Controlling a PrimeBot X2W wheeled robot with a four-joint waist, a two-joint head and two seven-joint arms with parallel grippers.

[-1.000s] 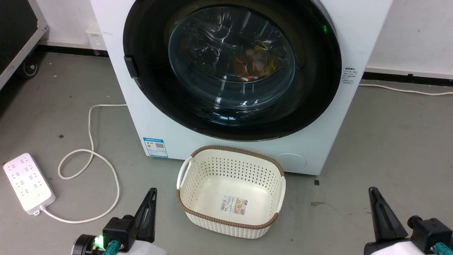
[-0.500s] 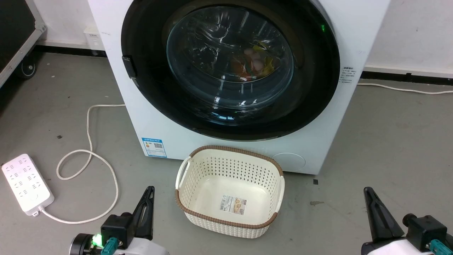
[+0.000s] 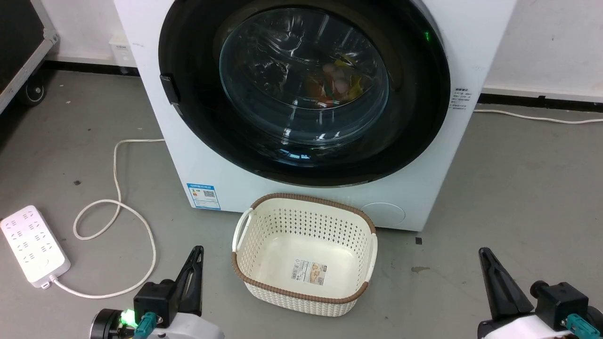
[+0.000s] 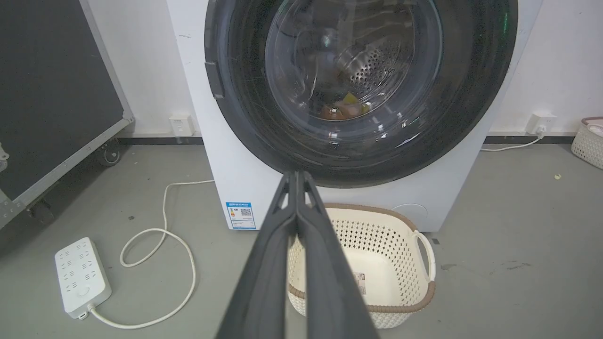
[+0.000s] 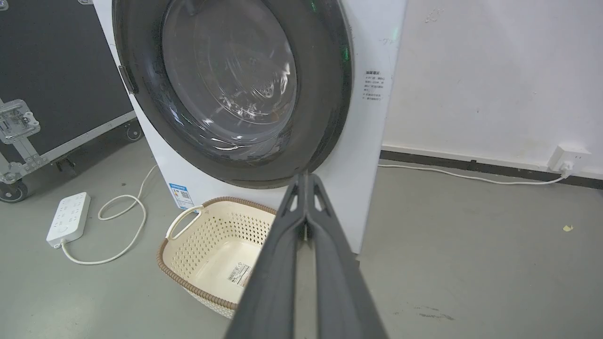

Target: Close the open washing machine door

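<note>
Both pressed together, left claw and right claw sit well below the washing machine door.

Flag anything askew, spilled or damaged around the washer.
Nothing stands out. The washing machine door sits flush with the washer, the basket stands upright, and the power strip cord lies loosely looped.

A cream perforated basket with a brown rim sits empty on the grey floor at lower centre, a label on its base. At the left lies a white power strip, its cord looping. A blue label marks the washer. A black wheeled case stands at the far left. At the right, a wall socket feeds a white cable.
</note>
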